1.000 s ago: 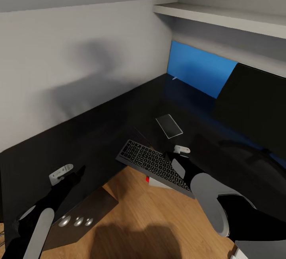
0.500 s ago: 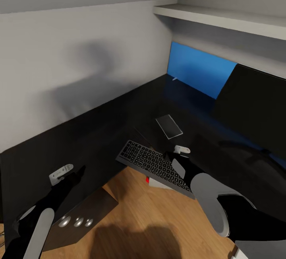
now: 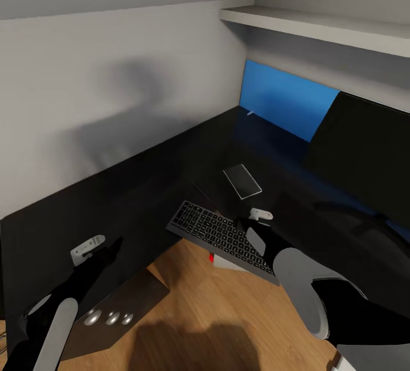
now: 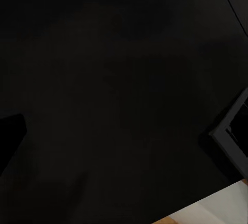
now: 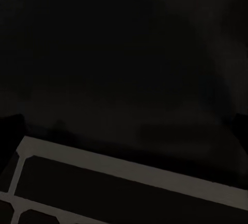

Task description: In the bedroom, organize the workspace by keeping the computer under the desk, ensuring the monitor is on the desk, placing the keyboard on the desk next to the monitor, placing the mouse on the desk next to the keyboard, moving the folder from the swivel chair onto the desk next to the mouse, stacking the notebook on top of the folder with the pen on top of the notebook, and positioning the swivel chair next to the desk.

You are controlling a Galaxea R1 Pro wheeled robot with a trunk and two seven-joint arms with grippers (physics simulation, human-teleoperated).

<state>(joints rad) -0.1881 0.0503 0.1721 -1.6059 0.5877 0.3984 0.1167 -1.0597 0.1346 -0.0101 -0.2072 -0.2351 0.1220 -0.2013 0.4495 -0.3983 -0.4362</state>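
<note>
Currently, keyboard (image 3: 221, 235): overhangs inner front edge of desk (image 3: 142, 188), near end unsupported above floor.
Handling: judged rigid, light, slick-bottomed; take hold across long edges near middle.
Right gripper (image 3: 250, 225): at keyboard's back long edge; open or closed cannot be told.
Left gripper (image 3: 105, 248): above desktop; state unclear.
Room: thin dark item on desktop behind, monitor (image 3: 364, 154) to right.
</note>
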